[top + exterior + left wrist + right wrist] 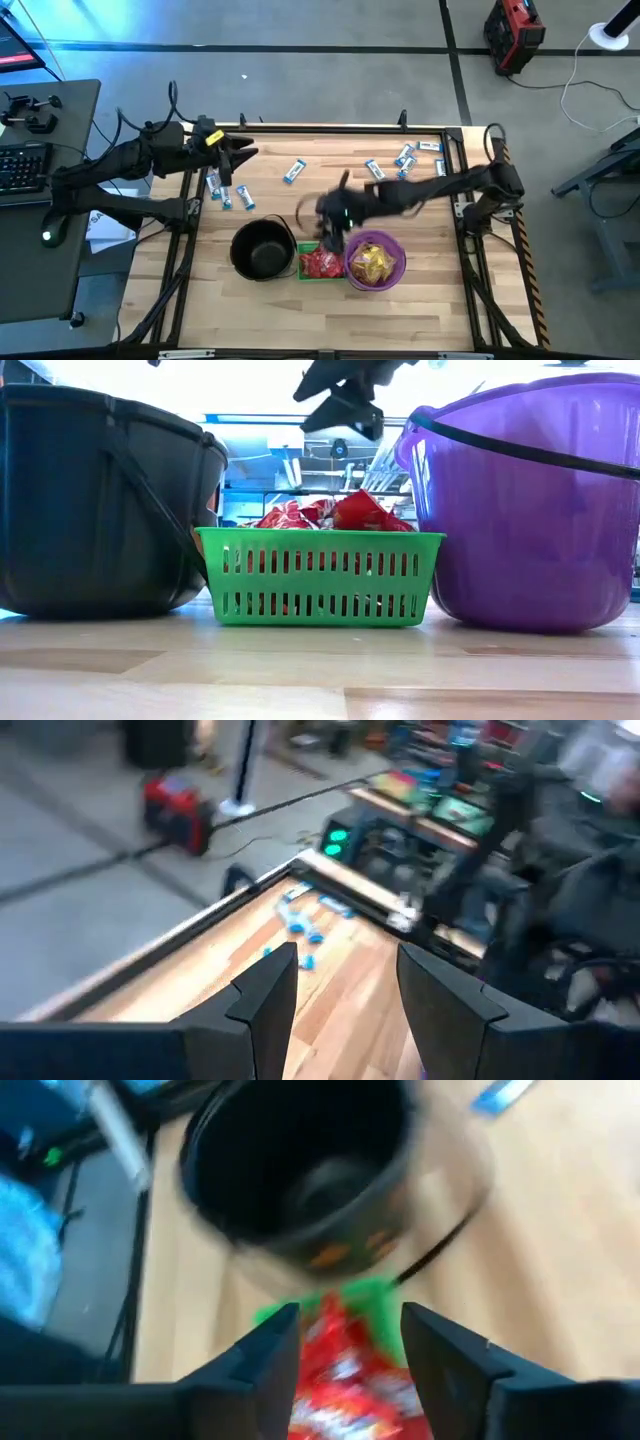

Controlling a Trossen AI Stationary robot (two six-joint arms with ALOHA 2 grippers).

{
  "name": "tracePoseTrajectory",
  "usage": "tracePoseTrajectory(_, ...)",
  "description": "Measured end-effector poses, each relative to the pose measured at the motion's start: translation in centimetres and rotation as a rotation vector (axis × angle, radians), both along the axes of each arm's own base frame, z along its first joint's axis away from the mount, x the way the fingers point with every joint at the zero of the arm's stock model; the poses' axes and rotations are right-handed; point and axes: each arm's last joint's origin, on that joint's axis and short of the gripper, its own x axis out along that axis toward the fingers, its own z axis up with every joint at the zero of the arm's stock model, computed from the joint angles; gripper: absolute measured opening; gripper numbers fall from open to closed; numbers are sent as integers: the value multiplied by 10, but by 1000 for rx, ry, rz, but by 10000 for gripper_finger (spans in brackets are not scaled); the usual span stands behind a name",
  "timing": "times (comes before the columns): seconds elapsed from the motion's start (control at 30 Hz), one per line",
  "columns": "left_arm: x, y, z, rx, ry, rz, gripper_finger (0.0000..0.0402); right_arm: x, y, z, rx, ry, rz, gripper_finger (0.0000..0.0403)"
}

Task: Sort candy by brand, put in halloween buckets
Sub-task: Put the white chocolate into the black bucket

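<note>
Both wrist views smear with motion blur; low view's background glares.

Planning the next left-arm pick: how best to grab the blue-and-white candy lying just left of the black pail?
Probably top-down, end effector closing across the narrow middle of that blue-and-white candy. It lies flat on the table, long and thin, so its short sides offer the pinch. Approach from the far-left side: the black pail crowds the near-right, another candy sits close left. Left end effector is open nearby.

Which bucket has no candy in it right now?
The black pail: its inside is bare, while the green bin holds red candy and the purple bucket yellow.
</note>
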Motion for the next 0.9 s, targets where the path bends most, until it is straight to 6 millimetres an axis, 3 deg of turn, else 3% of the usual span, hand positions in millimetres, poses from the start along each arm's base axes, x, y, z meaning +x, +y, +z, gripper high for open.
tracePoseTrajectory(0.07, 4, 6, -9, -64, 70, 66, 163, 1, -20, 11, -33, -4, -22, 176)
tracePoseTrajectory(0.2, 17, 25, -48, -152, 423, 171, 163, -4, -62, 24, -126, 53, -62, 178)
tracePoseTrajectory(0.3, 24, 42, -74, -240, 655, 231, 163, -18, -92, 33, -172, 102, -92, 178)
tracePoseTrajectory(0.47, 58, 72, -96, -305, 653, 210, 163, -52, -127, 30, -185, 157, -174, 178)
tracePoseTrajectory(0.57, 84, 89, -114, -349, 617, 171, 163, -79, -131, 25, -160, 168, -229, 178)
tracePoseTrajectory(0.7, 114, 107, -156, -442, 681, 161, 163, -113, -120, 16, -77, 157, -308, 178)
tracePoseTrajectory(0.9, 135, 132, -214, -568, 758, 218, 163, -147, -93, 6, 53, 96, -400, 178)
